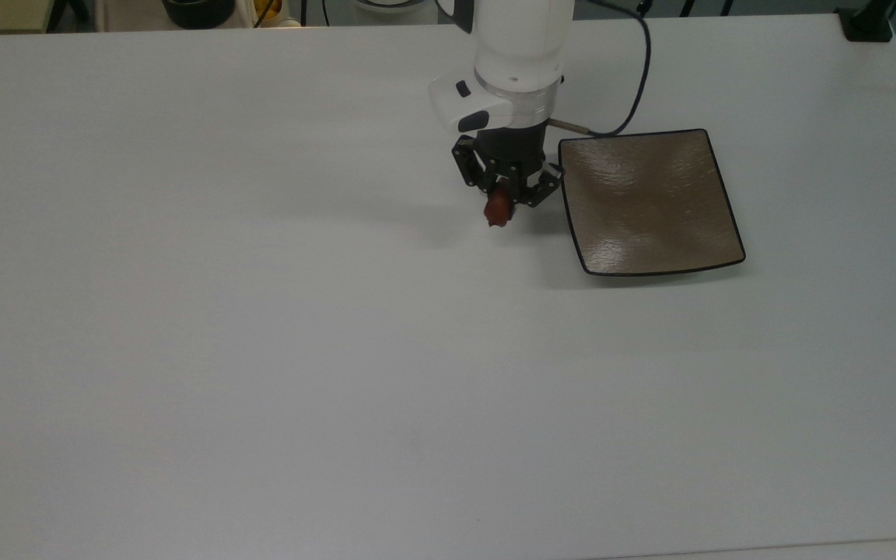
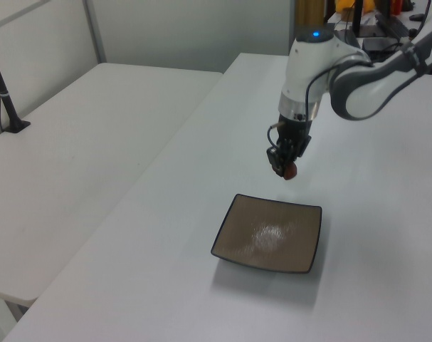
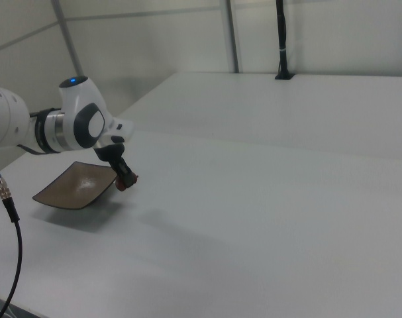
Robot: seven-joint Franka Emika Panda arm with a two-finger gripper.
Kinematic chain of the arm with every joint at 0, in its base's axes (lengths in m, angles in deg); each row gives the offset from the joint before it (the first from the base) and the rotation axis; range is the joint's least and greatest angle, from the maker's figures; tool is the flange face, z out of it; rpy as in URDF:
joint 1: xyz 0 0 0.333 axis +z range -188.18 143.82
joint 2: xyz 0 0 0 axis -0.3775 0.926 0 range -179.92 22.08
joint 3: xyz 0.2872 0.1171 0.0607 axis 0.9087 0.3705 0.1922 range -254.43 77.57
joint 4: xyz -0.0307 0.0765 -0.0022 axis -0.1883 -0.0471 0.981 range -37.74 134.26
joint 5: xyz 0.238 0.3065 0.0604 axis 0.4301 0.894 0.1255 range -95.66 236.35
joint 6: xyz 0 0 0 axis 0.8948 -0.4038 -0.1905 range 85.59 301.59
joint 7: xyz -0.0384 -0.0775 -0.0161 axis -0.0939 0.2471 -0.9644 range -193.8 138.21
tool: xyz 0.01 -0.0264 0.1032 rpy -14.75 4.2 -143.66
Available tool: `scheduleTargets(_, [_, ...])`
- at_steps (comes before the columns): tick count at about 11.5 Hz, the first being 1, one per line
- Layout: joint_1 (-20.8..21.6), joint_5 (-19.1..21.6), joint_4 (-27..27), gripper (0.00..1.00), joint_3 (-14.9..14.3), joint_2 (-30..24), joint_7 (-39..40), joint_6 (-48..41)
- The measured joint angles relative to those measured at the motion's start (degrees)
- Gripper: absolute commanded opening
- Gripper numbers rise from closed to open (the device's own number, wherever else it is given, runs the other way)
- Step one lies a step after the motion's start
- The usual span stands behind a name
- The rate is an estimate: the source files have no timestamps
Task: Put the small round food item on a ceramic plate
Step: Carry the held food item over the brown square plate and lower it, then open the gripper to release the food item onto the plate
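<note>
Carrying stage: gripper (image 1: 501,204) pinches the small round food item (image 1: 498,208), lifted clear of the table (image 1: 261,327), just off the ceramic plate (image 1: 650,204) toward the top view's left. Judgement: travel rightward over plate centre, lower close, then release to limit rolling.

Even, diffuse overhead light, fairly bright, cool cast. White tabletop (image 1: 261,350) looks flat, w/ faint soft shadows under the arm and at the ceramic plate (image 1: 650,202) 6 o'clock edge. Glare patches on plate glaze. Slightly soft overall.
</note>
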Motion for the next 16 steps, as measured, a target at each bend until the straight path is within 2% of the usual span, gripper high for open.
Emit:
scheduleTargets(1, [0.0, 2.2, -1.5, 0.12, 0.8, 0.0, 1.7, -0.5])
scheduleTargets(3, [0.0, 3.3, -2.6, 0.12, 3.1, 0.0, 2.5, -1.0])
scheduleTargets(4, [0.2, 3.4, -2.6, 0.14, 4.7, 0.1, 2.5, -1.0])
scheduleTargets(5, [0.7, 3.4, -2.5, 0.21, 5.7, 0.5, 2.5, -1.0])
scheduleTargets(6, [1.9, 3.4, -2.6, 0.38, 6.0, 1.2, 2.5, -1.0])
scheduleTargets(8, [4.9, 3.6, -3.4, 0.85, 6.1, 3.6, 2.4, -1.0])
scheduleTargets(9, [6.1, 3.6, -3.9, 1.00, 6.1, 4.8, 2.4, -0.9])
scheduleTargets(16, [7.1, 3.5, -7.2, 1.00, 6.1, 6.0, 2.6, -1.3])
